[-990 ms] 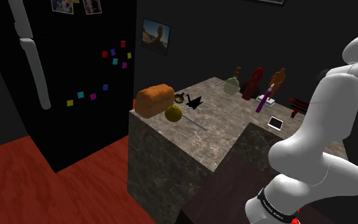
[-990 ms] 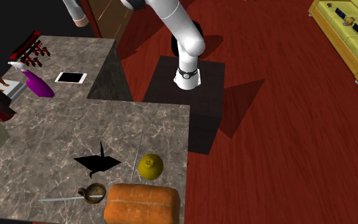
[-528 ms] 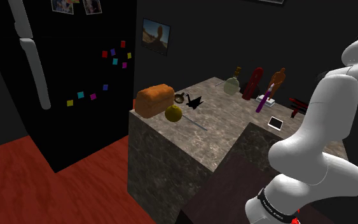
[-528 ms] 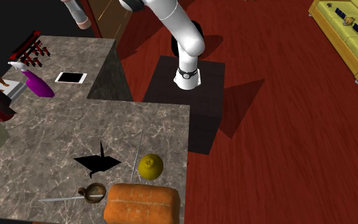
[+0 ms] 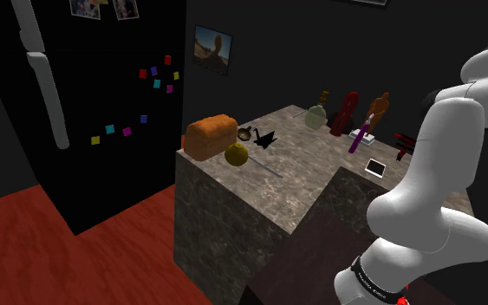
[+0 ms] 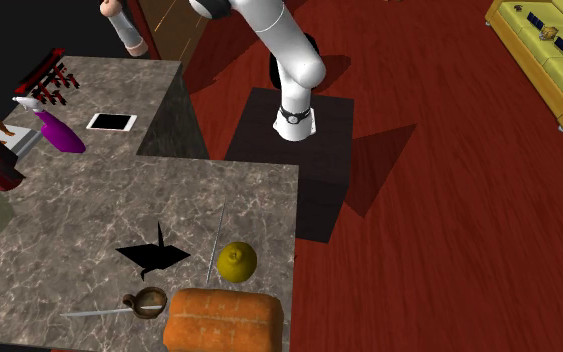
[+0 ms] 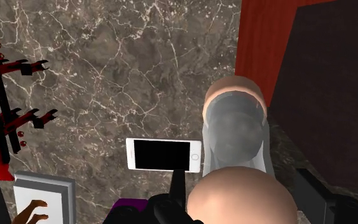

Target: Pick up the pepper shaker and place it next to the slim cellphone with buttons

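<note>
Noted: pepper shaker is clasped between the fingers of the gripper and held above the counter, close to its stand-side edge. Its long axis is run along the fingers, far end pointed down, seemingly tilted a little. The cellphone is laid flat just beside that far end, long axis crosswise to the shaker's.

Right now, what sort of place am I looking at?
Most likely a home kitchen: a grey marbled stone counter, a tall black fridge with coloured magnets and an orange-brown loaf of bread on that counter.
</note>
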